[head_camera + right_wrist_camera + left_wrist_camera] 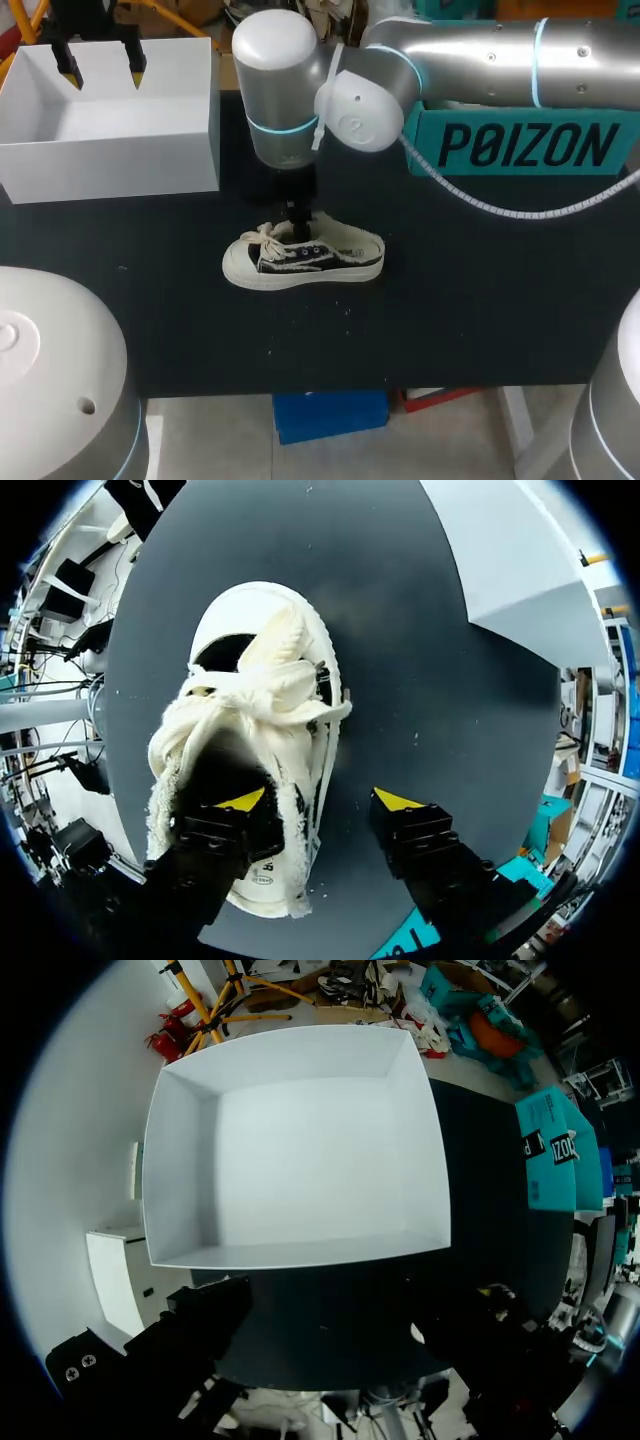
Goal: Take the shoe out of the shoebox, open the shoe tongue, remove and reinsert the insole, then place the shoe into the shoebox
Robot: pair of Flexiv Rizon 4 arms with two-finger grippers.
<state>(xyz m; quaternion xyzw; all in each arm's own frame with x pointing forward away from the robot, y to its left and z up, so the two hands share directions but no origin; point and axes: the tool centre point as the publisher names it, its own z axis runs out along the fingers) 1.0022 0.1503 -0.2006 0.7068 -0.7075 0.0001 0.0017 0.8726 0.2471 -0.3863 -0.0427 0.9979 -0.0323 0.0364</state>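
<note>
Dark table (pixel 480 300) w/ the shoe (pixel 300 262) upright on its sole mid-table, toe toward my left, well apart from the white shoebox (pixel 110 165) at the far left corner. My R gripper (pixel 320 802) is spread apart at the middle of the shoe: one finger (pixel 225 830) down inside the shoe's opening, the other outside, just beside the side wall w/ a gap. L gripper (pixel 100 68) hangs over the shoebox, fingers apart.

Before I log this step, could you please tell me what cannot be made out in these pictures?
Insole: right wrist view, covered by the tongue of the shoe and a finger of the right gripper.
Right fingers' tips: head view, blocked by the shoe.
</note>
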